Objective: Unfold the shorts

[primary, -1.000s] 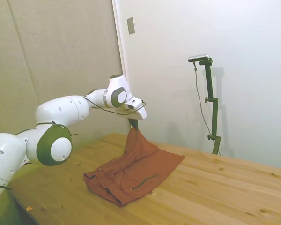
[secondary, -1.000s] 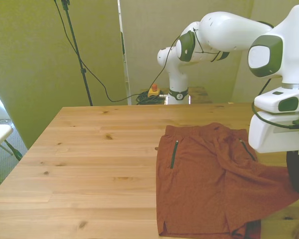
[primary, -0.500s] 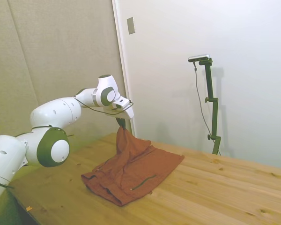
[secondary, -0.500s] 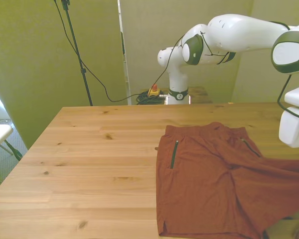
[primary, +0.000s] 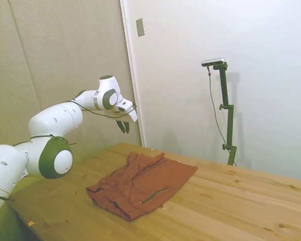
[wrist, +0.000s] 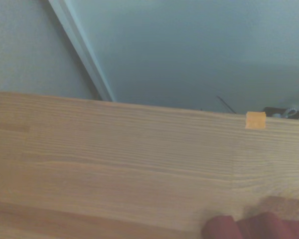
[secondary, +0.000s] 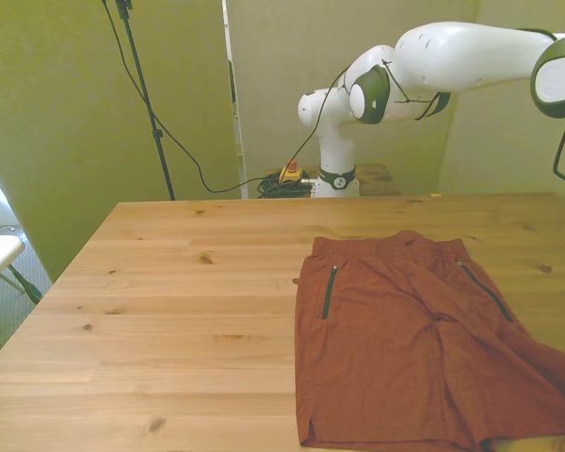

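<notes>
One pair of shorts [secondary: 405, 348] spread on the bench [secondary: 169, 311], tool [primary: 124, 126] up and clear.

Nearest in the front view: hem side reaching toward the near bench edge, right corner running out of frame. Further back: both dark pocket lines showing, waistband toward the far side. In the side view: end below the tool bunched into ridges, not flat. Beyond and above: tool hanging well apart from the cloth, fingers parted, nothing in them. Judged nearly unfolded, with rumpled end remaining. Risks: pinching two layers at the bunch and refolding it; dragging cloth off the near edge; closing short on thin fabric and slipping.
</notes>
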